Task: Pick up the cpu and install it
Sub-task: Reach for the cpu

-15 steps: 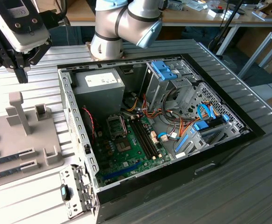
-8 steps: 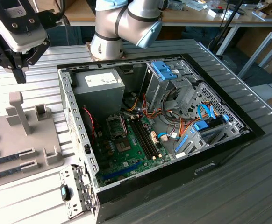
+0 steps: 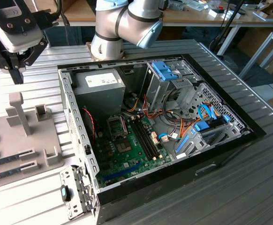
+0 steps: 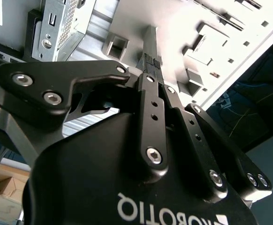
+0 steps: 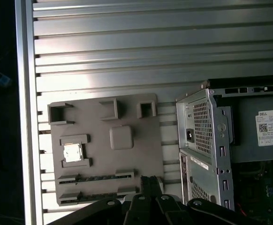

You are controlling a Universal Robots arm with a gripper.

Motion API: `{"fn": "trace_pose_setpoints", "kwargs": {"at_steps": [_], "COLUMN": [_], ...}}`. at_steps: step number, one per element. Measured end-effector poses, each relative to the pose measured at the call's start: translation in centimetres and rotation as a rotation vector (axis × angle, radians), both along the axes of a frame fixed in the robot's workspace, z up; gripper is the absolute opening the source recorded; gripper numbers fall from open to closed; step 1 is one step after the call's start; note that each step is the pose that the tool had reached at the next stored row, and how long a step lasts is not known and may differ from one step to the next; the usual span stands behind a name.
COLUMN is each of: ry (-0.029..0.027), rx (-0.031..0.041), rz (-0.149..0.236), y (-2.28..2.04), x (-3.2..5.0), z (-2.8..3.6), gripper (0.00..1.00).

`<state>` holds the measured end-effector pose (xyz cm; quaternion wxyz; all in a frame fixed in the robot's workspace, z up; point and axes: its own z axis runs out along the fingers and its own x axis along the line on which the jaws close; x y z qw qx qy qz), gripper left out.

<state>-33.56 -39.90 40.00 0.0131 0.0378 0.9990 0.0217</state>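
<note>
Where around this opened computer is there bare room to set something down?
The ribbed table is bare along the black side of the computer case, at the exterior view's right. In the first wrist view it is also bare beside the grey holder plate. Crowded: the case's inside, full of cables, and the plate, holding the cpu.
</note>
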Motion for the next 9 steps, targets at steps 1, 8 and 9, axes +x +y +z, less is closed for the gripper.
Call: {"fn": "trace_pose_setpoints", "kwargs": {"at_steps": [1,8,9], "ry": [0.0000,0.0000,0.0000], "rx": [0.0000,0.0000,-0.0001], "rz": [0.000,0.000,0.000], "y": [0.00,0.00,0.00], "x": [-0.05,-0.40,-0.44], "z": [0.00,0.00,0.00], "gripper": [0.10,0.10,0.10]}}
